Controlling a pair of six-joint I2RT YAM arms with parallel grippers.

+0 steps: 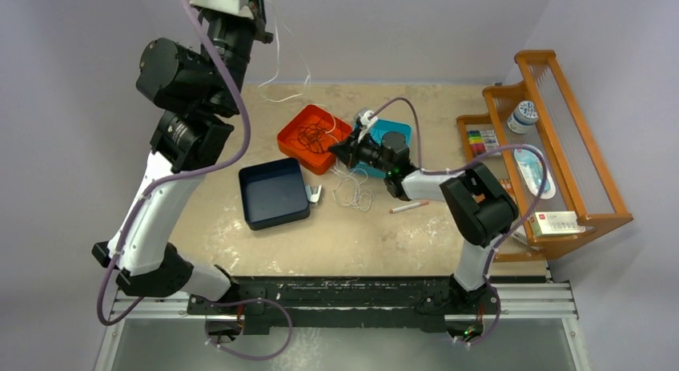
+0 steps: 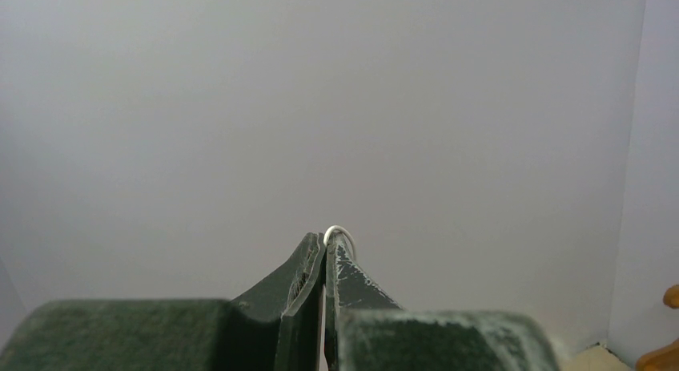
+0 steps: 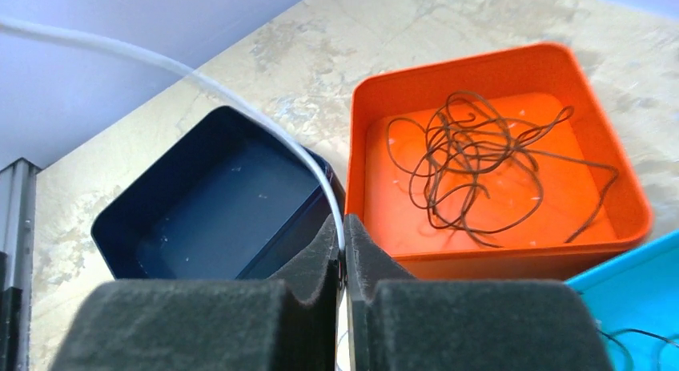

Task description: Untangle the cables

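Note:
My left gripper [image 1: 260, 14] is raised high at the back left, shut on a whitish cable [image 1: 280, 74] that hangs down to the table; a small white loop [image 2: 340, 231] pokes out between its tips. My right gripper [image 1: 335, 152] is low over the table between the orange and blue trays, shut on the same kind of white cable [image 3: 240, 106], which runs up and left. A dark brown cable bundle [image 3: 472, 159] lies in the orange tray [image 1: 298, 151]. A whitish tangle [image 1: 352, 191] lies on the table. A thin black cable [image 3: 640, 339] shows in the light blue tray.
An empty dark blue tray [image 1: 274, 192] sits left of centre, with a small metal clip [image 1: 316, 195] beside it. A light blue tray [image 1: 396, 131] is under my right wrist. A white-and-orange pen [image 1: 408, 207] lies on the table. A wooden rack [image 1: 560, 147] stands at the right.

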